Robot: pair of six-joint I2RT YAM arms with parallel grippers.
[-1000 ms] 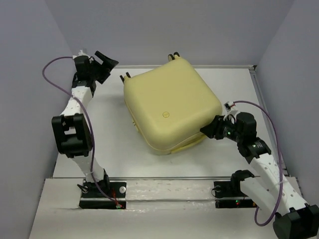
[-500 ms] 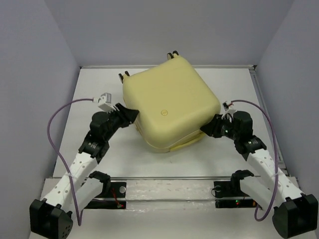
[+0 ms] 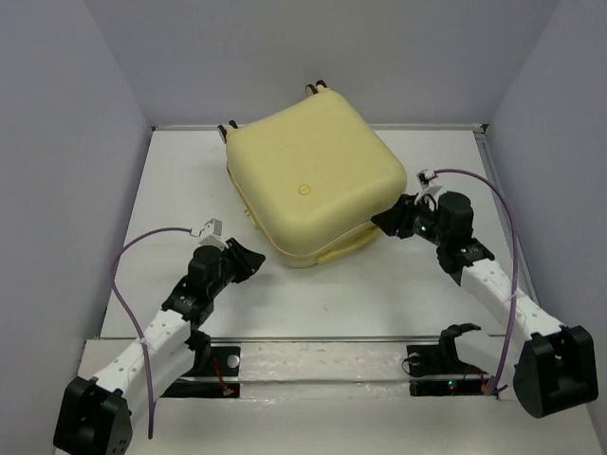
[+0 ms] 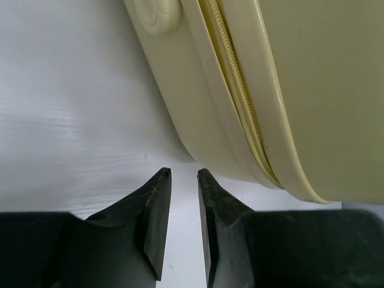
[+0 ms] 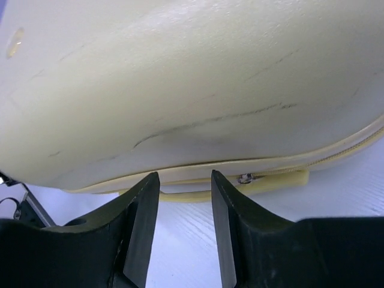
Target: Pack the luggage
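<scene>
Luggage location: the luggage (image 3: 313, 185) lies flat on the desk (image 3: 180, 190), far of centre and turned corner-on, lid down, wheels (image 3: 226, 130) toward the far wall.
Left tool: the left tool (image 4: 183, 174) is low over the desk near the case's near-left corner, apart from the shell. Its fingers are narrowly parted and hold nothing.
Right tool: the right tool (image 5: 185, 177) is at the right-hand seam with its fingers spread wider, nothing between them.
Zip pull: the zip pull (image 5: 245, 177) sits on the seam, just off the right tool's right-hand finger.
Step in hand (judged): working the zip closure at the right side.
Procedure: shift the right tool sideways until the pull is centred between the fingers, then close. Bring the left tool against the opposite shell wall first, since the case probably slides on its smooth shell.
Change from half a second ago: the case has moved toward the far left. The left tool, then against the shell's left corner, has drawn back. The right arm has reached further in.
</scene>
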